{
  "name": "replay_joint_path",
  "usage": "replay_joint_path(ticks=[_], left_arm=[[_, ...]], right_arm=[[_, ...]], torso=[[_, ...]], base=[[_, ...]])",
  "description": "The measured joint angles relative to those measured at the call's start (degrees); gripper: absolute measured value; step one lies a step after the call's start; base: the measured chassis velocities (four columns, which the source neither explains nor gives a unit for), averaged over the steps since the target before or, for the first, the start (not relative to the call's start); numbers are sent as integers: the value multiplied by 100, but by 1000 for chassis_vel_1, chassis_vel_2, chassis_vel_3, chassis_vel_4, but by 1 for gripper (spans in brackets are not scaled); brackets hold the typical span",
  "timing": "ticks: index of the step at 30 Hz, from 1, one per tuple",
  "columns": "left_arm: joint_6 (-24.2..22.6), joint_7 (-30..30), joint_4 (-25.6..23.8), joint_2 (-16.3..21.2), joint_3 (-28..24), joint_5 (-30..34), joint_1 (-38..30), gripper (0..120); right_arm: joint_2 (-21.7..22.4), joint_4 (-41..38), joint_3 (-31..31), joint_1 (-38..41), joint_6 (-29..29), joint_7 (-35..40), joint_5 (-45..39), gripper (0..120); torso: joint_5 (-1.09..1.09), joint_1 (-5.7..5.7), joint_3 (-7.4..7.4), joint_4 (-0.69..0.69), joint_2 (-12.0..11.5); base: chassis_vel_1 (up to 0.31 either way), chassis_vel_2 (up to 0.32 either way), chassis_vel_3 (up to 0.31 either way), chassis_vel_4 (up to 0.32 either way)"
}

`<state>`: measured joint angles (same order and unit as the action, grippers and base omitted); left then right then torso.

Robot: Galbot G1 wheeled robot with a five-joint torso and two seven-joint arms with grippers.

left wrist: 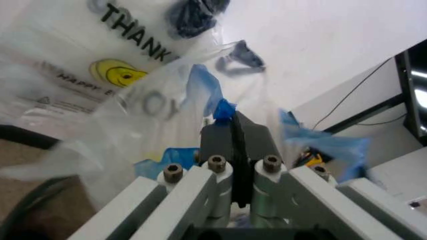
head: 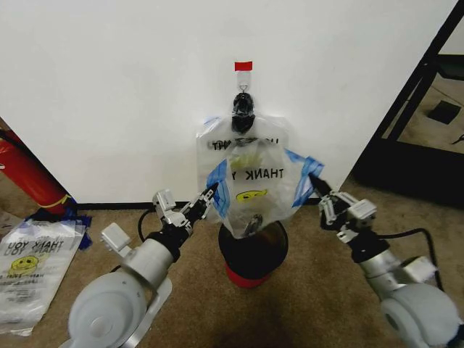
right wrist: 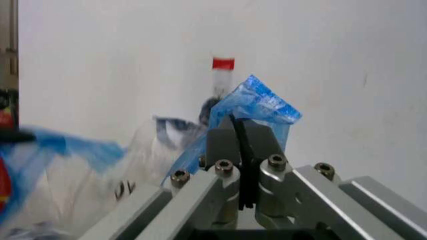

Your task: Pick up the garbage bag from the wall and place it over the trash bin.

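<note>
1. The garbage bag (head: 254,190) hung at frame centre, just above the trash bin (head: 253,254), stretched wide so we could slip its mouth over the rim.
2. Our left gripper (head: 212,193), fingers clamped on the bag's blue left edge, reached up from lower left.
3. Our right gripper (head: 317,182) pinched the right edge likewise.

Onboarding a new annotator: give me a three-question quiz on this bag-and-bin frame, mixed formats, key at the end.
1. True or false: both tools are shut on bluish edges of the garbage bag.
2. Multiple choice: the trash bin stands (A) below the held bag, (B) beside the red cylinder, (C) behind the robot.
3. Fill in: above the black clip on the wall is a strip of ___ tape.

Key: 1 true: left tool, right tool. 2 A. 3 red.
</note>
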<state>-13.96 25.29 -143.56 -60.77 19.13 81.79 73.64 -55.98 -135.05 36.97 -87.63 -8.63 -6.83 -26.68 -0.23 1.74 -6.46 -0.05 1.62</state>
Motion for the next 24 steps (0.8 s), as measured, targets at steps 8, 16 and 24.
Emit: replay_joint_path(ticks=[8, 16, 24], left_arm=[[-28, 100, -3, 480, 478, 535, 23, 0], [-45, 161, 12, 731, 818, 1065, -107, 0], [-107, 132, 21, 502, 570, 917, -24, 0]], right_arm=[[-33, -671, 178, 204, 576, 338, -838, 0], [-75, -709, 108, 316, 714, 404, -974, 0], [-380, -138, -472, 437, 522, 431, -420, 0]], torso=[[0, 1, 0, 2, 0], [0, 1, 0, 1, 0], [0, 1, -1, 0, 0]], base=[[0, 0, 0, 0], [0, 0, 0, 0], [0, 0, 0, 0]])
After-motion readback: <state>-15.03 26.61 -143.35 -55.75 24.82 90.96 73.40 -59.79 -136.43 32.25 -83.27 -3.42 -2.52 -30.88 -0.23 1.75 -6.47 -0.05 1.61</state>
